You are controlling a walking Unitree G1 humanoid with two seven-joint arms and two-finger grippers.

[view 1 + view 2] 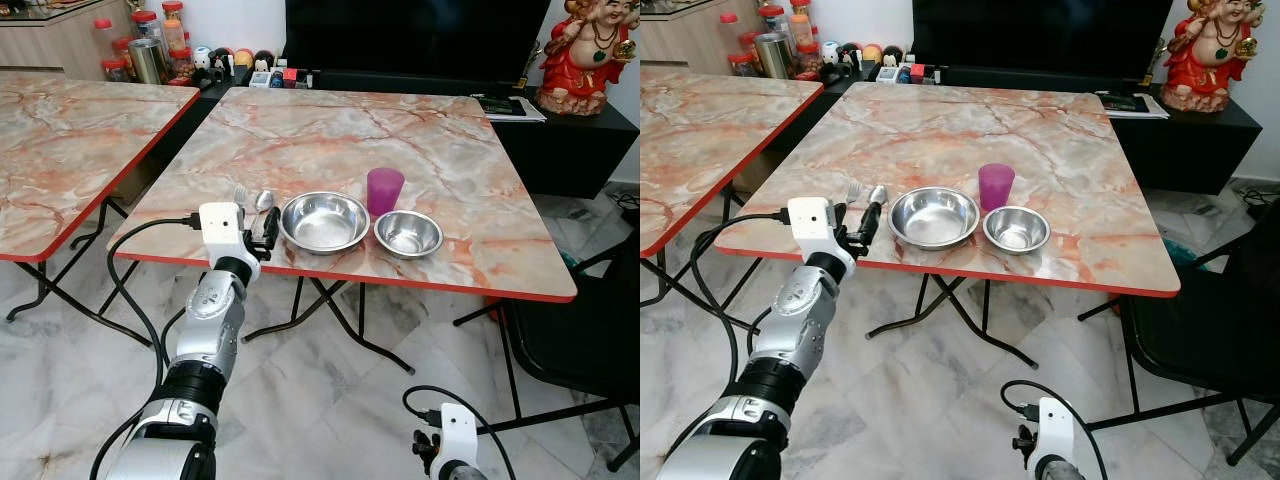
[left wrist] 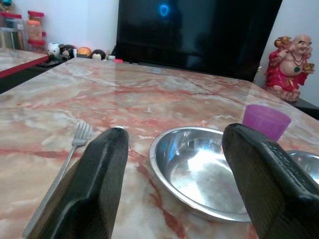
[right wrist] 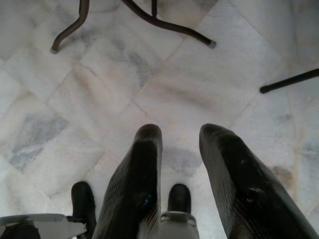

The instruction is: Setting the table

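Near the front edge of the marble-patterned table [image 1: 330, 130] stand a large steel bowl [image 1: 324, 221], a smaller steel bowl [image 1: 408, 233] to its right, and a purple cup [image 1: 385, 190] behind them. A fork [image 1: 240, 195] and a spoon [image 1: 263, 200] lie side by side left of the large bowl. My left gripper [image 1: 265, 235] hovers at the table's front edge just before the cutlery, open and holding nothing; its wrist view has the fork [image 2: 75, 144] and large bowl [image 2: 199, 169] ahead. My right gripper [image 3: 182, 130] hangs low over the floor, fingers apart and empty.
A second marble-patterned table [image 1: 60, 140] stands to the left across a narrow gap. A black chair [image 1: 580, 330] is at the right. Behind are a dark TV, jars [image 1: 150, 45] and a red statue [image 1: 585, 55]. Folding table legs [image 1: 330, 310] cross the marble floor.
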